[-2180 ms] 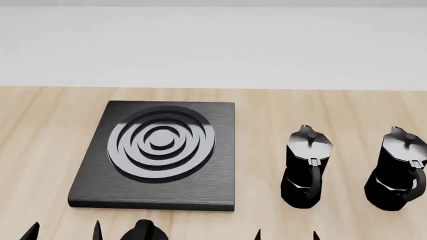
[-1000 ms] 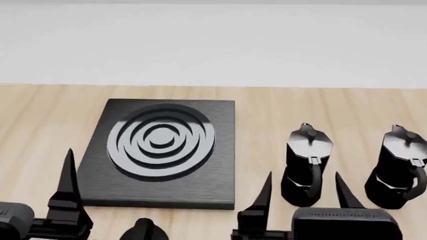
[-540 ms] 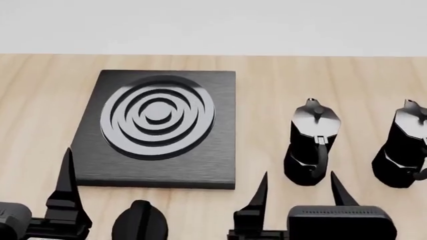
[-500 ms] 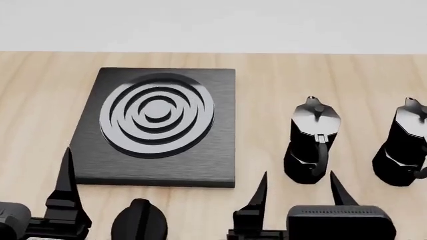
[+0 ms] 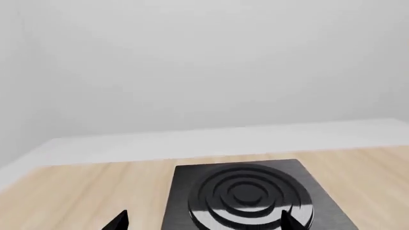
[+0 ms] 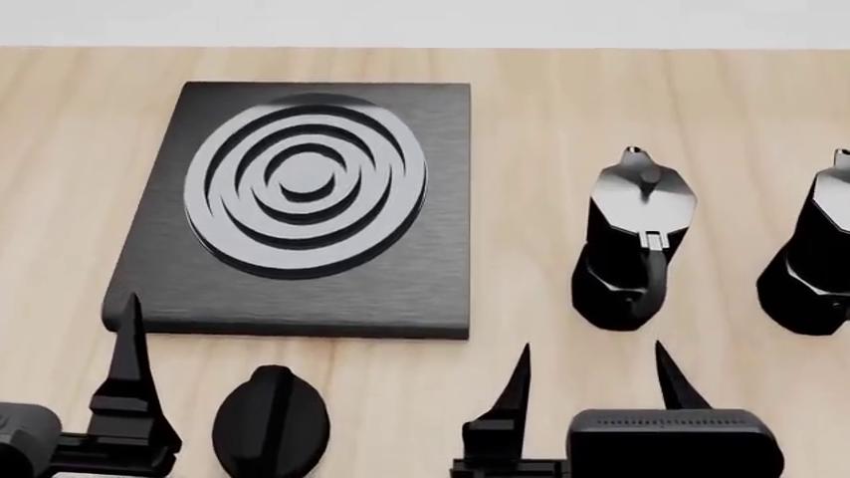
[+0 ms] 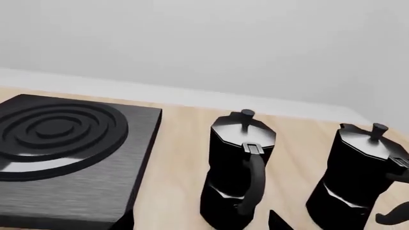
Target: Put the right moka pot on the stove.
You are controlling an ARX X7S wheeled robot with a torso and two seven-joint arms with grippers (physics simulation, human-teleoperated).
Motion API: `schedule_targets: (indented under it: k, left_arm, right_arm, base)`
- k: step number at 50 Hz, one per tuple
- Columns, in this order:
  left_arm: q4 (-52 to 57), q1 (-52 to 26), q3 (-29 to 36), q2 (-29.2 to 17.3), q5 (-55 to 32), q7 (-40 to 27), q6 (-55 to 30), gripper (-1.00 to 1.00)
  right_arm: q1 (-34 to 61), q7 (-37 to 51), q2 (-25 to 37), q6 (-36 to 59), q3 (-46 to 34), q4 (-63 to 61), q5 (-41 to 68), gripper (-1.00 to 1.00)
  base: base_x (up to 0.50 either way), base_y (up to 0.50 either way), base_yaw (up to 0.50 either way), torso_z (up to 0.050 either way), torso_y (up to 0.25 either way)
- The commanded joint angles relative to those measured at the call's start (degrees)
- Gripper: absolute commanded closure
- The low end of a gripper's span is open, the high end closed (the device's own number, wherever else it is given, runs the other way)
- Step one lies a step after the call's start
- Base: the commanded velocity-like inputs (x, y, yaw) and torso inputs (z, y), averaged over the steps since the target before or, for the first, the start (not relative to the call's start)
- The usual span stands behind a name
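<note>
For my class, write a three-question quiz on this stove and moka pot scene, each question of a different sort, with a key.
1. True or false: the right moka pot already stands on the stove.
2. Multiple choice: in the head view, the right gripper is nearest to A) the left moka pot, B) the stove's far edge, C) the small round knob.
3. Fill in: both moka pots stand on the ____ table, to the ____ of the stove.

Key
1. False: it stands on the table, partly cut off at the picture's edge.
2. A: its spread fingers point up just short of that pot.
3. wooden; right.
</note>
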Motion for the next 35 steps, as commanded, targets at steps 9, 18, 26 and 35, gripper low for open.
schedule_targets:
  k: [9,18,26,35]
  left_arm:
    - [0.0,0.2,-0.4,0.0,-0.6,-0.7,-0.1,-1.0]
    - [-0.5,0.2,-1.2,0.4,-1.7,-1.2,-0.5,-1.0]
    - [-0.1,0.1,-0.8,0.1,-1.5,-1.6,-1.1,-1.0]
    - [-0.4,0.1,-0.9,0.3,-1.7,-1.9,-0.7,-1.0]
  right_arm:
    - [-2.0,-0.8,2.0,-2.4,2.5,-1.1,1.7,-1.0]
    - [-4.6,-2.3,4.1,-5.7,4.7,-2.1,2.7,-1.0]
    - [-6.4,-3.3,6.3,-8.0,8.0,-2.3,4.2,-1.0]
    - [-6.5,-3.6,8.7,-7.2,12.4,-2.3,6.9,-1.0]
  base:
    - [0.0,0.0,0.0,0.0,0.0]
    - [0.0,0.0,0.0,0.0,0.0]
    - [0.0,0.0,0.0,0.0,0.0]
    - [0.0,0.0,0.0,0.0,0.0]
